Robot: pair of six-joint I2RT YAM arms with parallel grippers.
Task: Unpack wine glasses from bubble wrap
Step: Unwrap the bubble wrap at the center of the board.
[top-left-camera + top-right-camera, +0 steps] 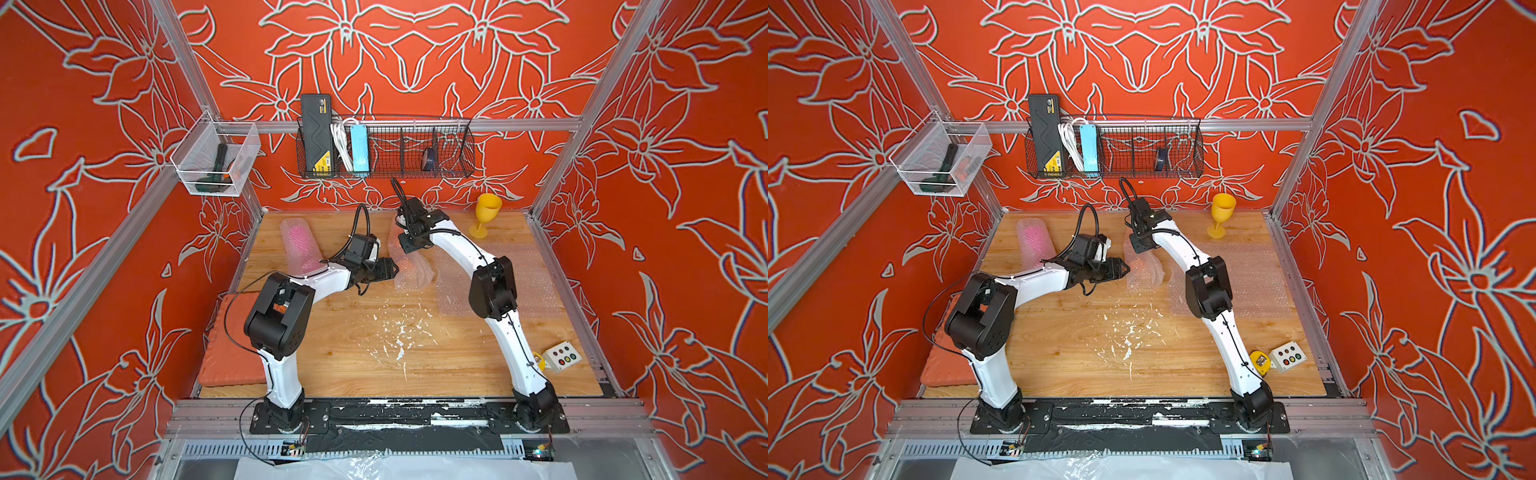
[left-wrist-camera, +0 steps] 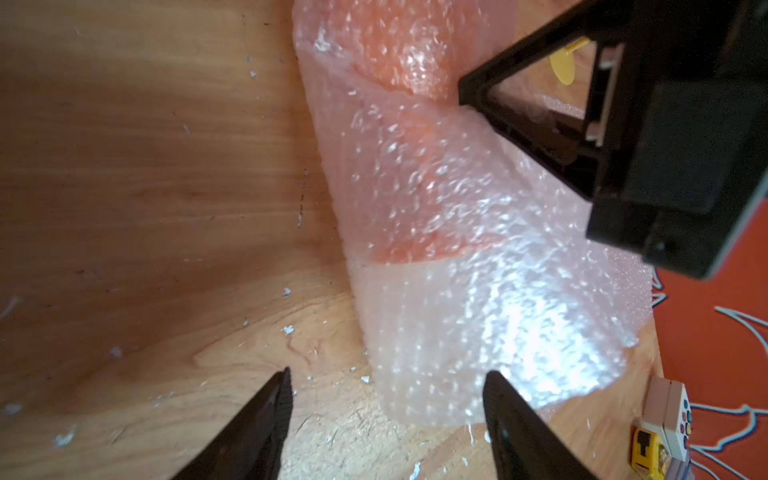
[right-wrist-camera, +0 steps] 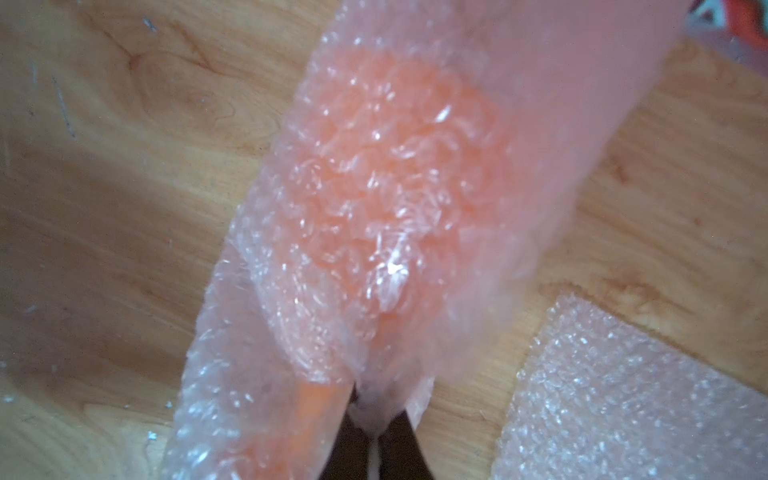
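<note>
At centre of counter [image 1: 353, 365], right gripper [image 3: 378, 405]: jaws pinched shut on bubble wrap [image 3: 291, 291] rolled round orange goblet [image 3: 395, 166]. Left gripper [image 2: 388, 372]: jaws spread wide, empty, just left of roll.

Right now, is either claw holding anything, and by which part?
Right gripper pinches a fold of the wrap around the orange glass. Left gripper is open, holding nothing.

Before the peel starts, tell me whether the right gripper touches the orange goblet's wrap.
Touching. The right wrist view shows the right gripper shut on a fold of the bubble wrap.
</note>
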